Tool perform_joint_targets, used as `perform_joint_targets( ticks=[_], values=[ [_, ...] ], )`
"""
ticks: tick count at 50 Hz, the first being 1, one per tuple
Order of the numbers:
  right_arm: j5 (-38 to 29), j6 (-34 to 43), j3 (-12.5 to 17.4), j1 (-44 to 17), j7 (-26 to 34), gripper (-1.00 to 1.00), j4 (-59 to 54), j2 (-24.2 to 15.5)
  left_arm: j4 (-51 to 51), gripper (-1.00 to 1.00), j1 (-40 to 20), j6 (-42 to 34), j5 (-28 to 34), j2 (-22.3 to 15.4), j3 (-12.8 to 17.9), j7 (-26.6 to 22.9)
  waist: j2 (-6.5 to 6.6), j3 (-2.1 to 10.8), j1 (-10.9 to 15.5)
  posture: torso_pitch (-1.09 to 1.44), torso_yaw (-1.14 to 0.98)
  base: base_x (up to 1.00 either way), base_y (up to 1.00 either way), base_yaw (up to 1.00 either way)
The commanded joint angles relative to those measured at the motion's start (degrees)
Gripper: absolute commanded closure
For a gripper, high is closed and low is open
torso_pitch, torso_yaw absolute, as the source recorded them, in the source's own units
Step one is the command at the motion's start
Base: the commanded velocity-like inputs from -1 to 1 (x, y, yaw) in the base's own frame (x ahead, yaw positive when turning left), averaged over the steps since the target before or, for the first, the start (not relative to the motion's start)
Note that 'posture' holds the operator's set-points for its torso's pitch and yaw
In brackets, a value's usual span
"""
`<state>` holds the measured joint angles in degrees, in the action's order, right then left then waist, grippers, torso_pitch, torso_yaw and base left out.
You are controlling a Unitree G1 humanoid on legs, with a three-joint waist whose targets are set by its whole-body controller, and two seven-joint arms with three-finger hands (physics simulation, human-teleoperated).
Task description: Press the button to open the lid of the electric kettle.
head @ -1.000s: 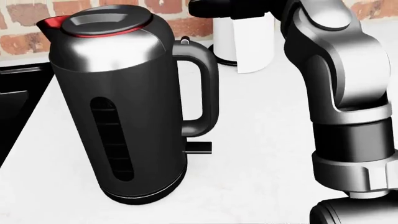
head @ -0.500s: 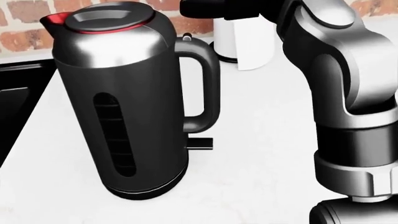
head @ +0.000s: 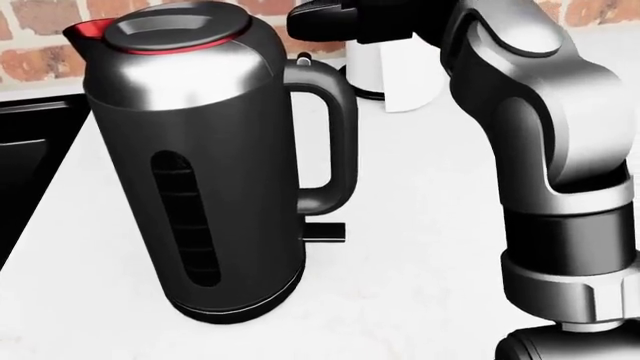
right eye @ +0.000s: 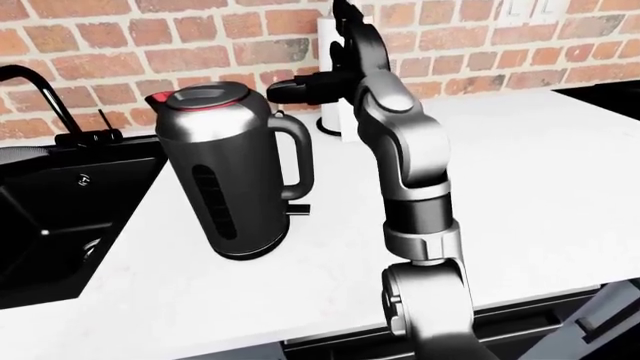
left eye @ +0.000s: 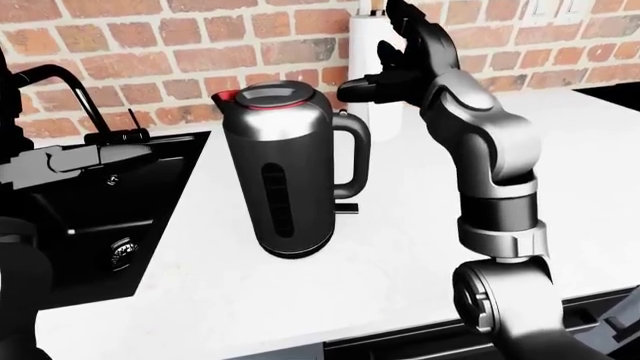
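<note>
White stone counter (left eye: 380,247) nearest. On it stands the black-and-steel electric kettle (left eye: 290,176), upright, red-rimmed lid (left eye: 272,96) closed, handle toward view right. Right hand (left eye: 385,75) raised above and just right of the handle top, fingers spread, holding nothing, one finger (left eye: 358,90) extended toward the kettle. Behind: white paper towel roll (right eye: 330,82), brick wall (left eye: 180,52). Black sink (left eye: 90,202) at left. Left hand: state can't tell.

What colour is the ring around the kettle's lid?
Red; the ring shows best in the head view.

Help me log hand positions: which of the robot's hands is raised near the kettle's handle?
The right hand, fingers spread above the kettle handle.
</note>
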<state>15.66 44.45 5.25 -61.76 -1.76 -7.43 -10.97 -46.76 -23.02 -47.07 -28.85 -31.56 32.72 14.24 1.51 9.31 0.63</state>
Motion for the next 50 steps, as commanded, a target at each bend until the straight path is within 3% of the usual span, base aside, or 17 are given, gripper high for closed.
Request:
perform_joint_targets(
  ticks=[1, 50],
  values=[
    [-0.17, -2.1, 0.62, -2.38, -0.09, -1.0, 1.32, -0.55, -0.73, -1.0, -1.16, 1.32, 0.12, -0.93, 0.51, 0.1, 0.23, 0.9, 0.0, -0.25, 0.0, 0.0, 0.0, 0.0],
    [-4.29, -3.43, -0.83, 1.69, 1.38, -1.0, 3.05, 1.3, -1.0, -1.0, -1.12, 1.06, -1.28, -1.61, 1.19, 0.83, 0.3, 1.01, -0.04, -0.25, 0.0, 0.0, 0.0, 0.0]
  ],
)
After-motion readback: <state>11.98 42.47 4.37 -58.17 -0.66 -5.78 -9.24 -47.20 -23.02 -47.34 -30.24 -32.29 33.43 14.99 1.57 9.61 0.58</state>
